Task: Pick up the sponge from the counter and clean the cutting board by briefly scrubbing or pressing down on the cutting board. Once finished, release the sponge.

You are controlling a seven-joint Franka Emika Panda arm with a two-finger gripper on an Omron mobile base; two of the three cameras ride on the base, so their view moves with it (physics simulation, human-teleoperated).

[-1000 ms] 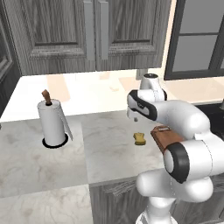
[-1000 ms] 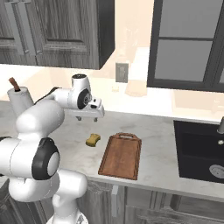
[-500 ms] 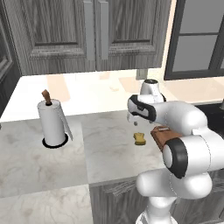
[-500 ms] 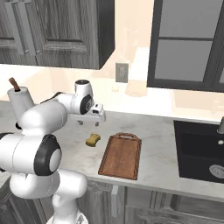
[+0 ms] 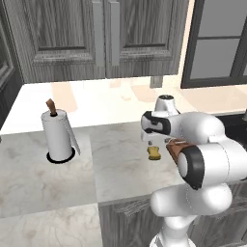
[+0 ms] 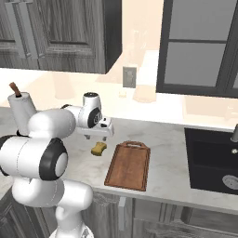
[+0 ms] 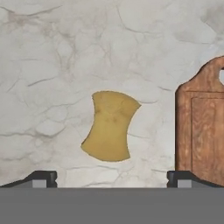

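**Gripper above sponge, jaws wide**

Left base view: you see the gripper over the sponge on the counter.

Right base view: the sponge lies just beside the cutting board.

Hand view: jaws wide apart, empty; sponge between them.

Found no readable text, labels, brands, numbers or signs anywhere in these views.

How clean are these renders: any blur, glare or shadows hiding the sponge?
Hand view: sharp and evenly lit, sponge crisp on the counter, no glare. Left base view: softer, the arm hides most of the cutting board. Right base view: a warm, blurry glow on the back wall.
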